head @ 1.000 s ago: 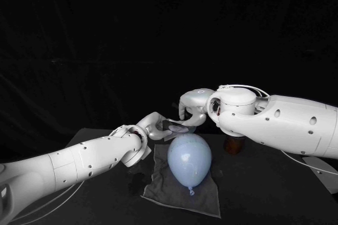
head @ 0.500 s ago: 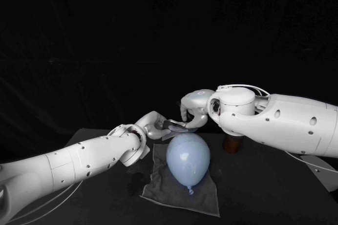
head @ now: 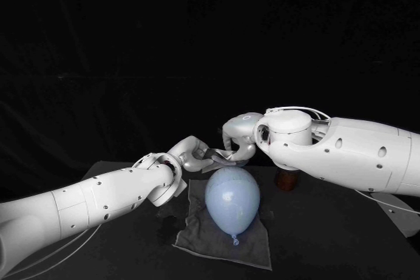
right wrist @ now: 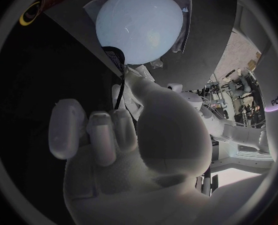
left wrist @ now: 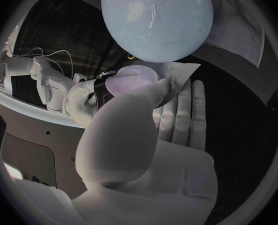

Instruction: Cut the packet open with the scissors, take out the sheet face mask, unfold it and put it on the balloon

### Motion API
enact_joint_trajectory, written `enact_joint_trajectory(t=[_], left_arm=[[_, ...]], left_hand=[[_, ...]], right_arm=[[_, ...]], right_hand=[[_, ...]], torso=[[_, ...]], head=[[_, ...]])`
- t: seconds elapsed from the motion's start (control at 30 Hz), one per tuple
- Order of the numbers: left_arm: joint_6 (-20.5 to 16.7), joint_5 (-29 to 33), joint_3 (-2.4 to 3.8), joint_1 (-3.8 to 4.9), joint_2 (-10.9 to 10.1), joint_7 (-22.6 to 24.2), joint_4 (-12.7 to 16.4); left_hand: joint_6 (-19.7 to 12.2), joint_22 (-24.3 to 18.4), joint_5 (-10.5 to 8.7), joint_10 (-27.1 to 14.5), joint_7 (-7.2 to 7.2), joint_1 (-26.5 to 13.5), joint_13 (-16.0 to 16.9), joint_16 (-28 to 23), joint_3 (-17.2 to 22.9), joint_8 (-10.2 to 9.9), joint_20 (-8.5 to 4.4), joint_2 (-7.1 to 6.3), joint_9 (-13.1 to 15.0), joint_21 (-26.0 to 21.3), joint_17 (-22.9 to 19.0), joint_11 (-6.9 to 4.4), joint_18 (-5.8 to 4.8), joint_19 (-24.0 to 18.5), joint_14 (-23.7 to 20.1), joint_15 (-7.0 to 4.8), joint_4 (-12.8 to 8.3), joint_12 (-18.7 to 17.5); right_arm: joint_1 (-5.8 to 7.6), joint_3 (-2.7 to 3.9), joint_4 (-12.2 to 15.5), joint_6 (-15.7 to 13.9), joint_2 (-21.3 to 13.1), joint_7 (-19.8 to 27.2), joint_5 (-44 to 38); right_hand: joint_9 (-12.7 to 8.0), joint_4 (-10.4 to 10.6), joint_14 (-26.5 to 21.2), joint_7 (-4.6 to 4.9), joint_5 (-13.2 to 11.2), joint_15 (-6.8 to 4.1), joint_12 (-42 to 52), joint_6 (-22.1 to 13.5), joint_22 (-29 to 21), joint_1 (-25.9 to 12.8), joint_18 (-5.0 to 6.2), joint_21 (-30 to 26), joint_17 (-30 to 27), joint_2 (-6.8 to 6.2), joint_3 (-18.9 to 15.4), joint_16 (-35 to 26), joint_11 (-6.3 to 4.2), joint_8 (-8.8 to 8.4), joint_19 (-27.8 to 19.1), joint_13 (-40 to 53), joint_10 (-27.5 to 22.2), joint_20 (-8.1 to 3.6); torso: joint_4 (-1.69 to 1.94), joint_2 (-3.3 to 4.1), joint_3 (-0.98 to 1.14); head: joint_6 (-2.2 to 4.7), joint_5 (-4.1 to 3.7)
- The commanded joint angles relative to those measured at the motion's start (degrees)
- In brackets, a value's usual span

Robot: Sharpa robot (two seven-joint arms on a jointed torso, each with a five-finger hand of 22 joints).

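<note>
Both hands met just beyond the far end of the balloon point(head: 233, 198). It lay on its side on a grey cloth point(head: 206, 240) spread over the black table point(head: 332, 231), with its knot pointing back toward the robot. I saw the left hand point(head: 194, 155) pinching the packet point(head: 217, 158). From the left wrist camera its thumb was pressed down on the pale printed face, and its fingers point(left wrist: 189, 110) lay flat and close together underneath. The packet sat low, close above the balloon's rounded tip, though I could not tell whether the two touched. The right hand point(head: 236, 134) came down on the packet from the other side. From the right wrist camera its thumb tip was closed on a pale crumpled edge there, with the other fingers curled in beside it. One small brown thing point(head: 285, 180) stood on the table just behind the right forearm, too hidden for me to make out.
</note>
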Motion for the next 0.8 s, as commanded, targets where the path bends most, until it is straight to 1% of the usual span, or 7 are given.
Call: enact_joint_trajectory(t=[0.03,0.37,0.4,0.47,0.53,0.7,0.8], left_arm=[[-0.7,0.5,0.12,0.35,-0.1,0.4,0.7],[-0.7,1.2,0.15,0.55,-0.4,0.5,2.0],[-0.7,1.2,0.16,0.55,-0.5,0.5,2.1],[-0.6,1.3,0.16,0.57,-0.5,0.5,2.1],[-0.6,1.4,0.16,0.59,-0.6,0.5,2.0],[-0.7,2.5,0.15,0.76,-0.8,0.7,1.5],[-0.7,3.8,0.13,0.85,-0.8,1.4,1.0]], left_hand=[[0.4,0.0,0.16,0.4,0.24,-0.3,0.1,-0.3,0.3,0.2,-0.06,0.29,0.2,0.3,0.0,0.10,0.46,-0.5,0.4,-0.19,0.0,-0.2],[0.4,0.1,0.17,0.4,0.25,-0.4,0.1,-0.3,0.4,0.2,-0.05,0.28,0.2,0.4,0.1,0.10,0.46,-0.5,0.4,-0.18,-0.1,-0.2],[0.3,0.1,0.17,0.4,0.26,-0.5,0.1,-0.3,0.5,0.2,-0.04,0.28,0.2,0.5,0.1,0.11,0.46,-0.6,0.3,-0.17,-0.2,-0.2],[0.3,0.1,0.17,0.4,0.26,-0.5,0.1,-0.3,0.5,0.2,-0.04,0.28,0.2,0.5,0.1,0.11,0.46,-0.6,0.3,-0.17,-0.2,-0.2],[0.3,0.1,0.17,0.4,0.26,-0.5,0.1,-0.3,0.5,0.2,-0.04,0.28,0.2,0.5,0.1,0.11,0.46,-0.6,0.3,-0.17,-0.2,-0.2],[0.0,0.2,0.17,0.0,0.41,-1.3,0.0,-0.6,1.0,0.1,0.13,0.26,0.3,0.6,0.1,0.29,0.37,-1.2,-0.1,0.06,-0.2,-0.4],[-2.1,-0.3,0.12,-3.0,1.61,-2.4,-0.3,-2.1,1.4,-0.9,0.90,-0.93,0.1,-0.5,-0.3,1.49,-0.28,-3.7,-2.8,1.31,-0.5,-0.9]], right_arm=[[0.01,-0.11,-0.1,1.0,0.0,-0.6,-1.3],[-0.01,-0.23,-0.1,-1.0,-0.7,-0.4,-0.1],[-0.01,-0.24,0.0,-2.0,-1.0,-0.2,0.2],[-0.02,-0.24,0.2,-3.1,-1.3,-0.1,0.9],[-0.03,-0.24,0.4,-4.6,-1.7,0.2,1.8],[-0.04,-0.23,1.2,-7.9,-2.9,0.5,5.3],[-0.04,-0.19,1.7,-9.6,-3.6,0.1,7.2]], right_hand=[[0.0,-0.7,5.5,-0.28,-1.3,-0.03,0.4,1.3,6.2,1.8,-0.38,0.1,13.0,1.98,1.8,0.4,-0.19,0.75,0.1,12.3,3.5,-0.35],[0.3,-0.4,5.6,-0.96,-1.8,-0.53,0.9,2.7,6.7,1.2,-0.54,0.8,13.2,3.13,2.5,0.5,-0.73,1.83,0.6,12.5,3.8,-0.65],[0.5,-0.6,5.6,-1.35,-1.8,-0.81,1.3,3.3,7.0,1.6,-0.67,1.5,13.4,3.91,2.9,0.5,-1.06,2.38,0.9,12.8,4.0,-0.83],[0.8,-0.9,5.7,-1.75,-1.8,-1.07,1.8,4.0,7.4,2.0,-0.79,2.0,13.7,4.37,3.2,0.6,-1.39,3.01,1.2,13.0,4.3,-1.02],[1.7,-1.7,5.7,-2.56,-1.8,-1.70,2.9,5.0,7.9,2.8,-0.94,2.8,14.0,5.61,3.7,0.7,-2.15,4.58,1.6,13.7,4.9,-1.56],[3.1,-2.4,5.8,-2.84,-1.8,-2.10,3.8,4.6,8.2,2.6,-1.04,3.2,14.2,6.05,4.5,0.8,-2.50,6.46,1.8,14.1,5.3,-2.09],[3.6,-2.6,5.8,-2.87,-1.8,-2.17,4.0,4.4,8.3,2.5,-1.08,3.3,14.2,6.19,5.0,0.8,-2.56,7.15,1.9,14.2,5.4,-2.20]], torso=[[0.01,0.05,0.05],[-0.07,0.00,0.04],[-0.04,0.01,0.05],[-0.02,0.02,0.06],[-0.02,0.01,0.07],[-0.03,-0.04,0.06],[-0.06,-0.06,0.05]], head=[[-0.08,0.06],[-0.09,-0.11],[-0.10,-0.13],[-0.06,-0.18],[-0.04,-0.21],[0.02,-0.28],[0.05,-0.34]])
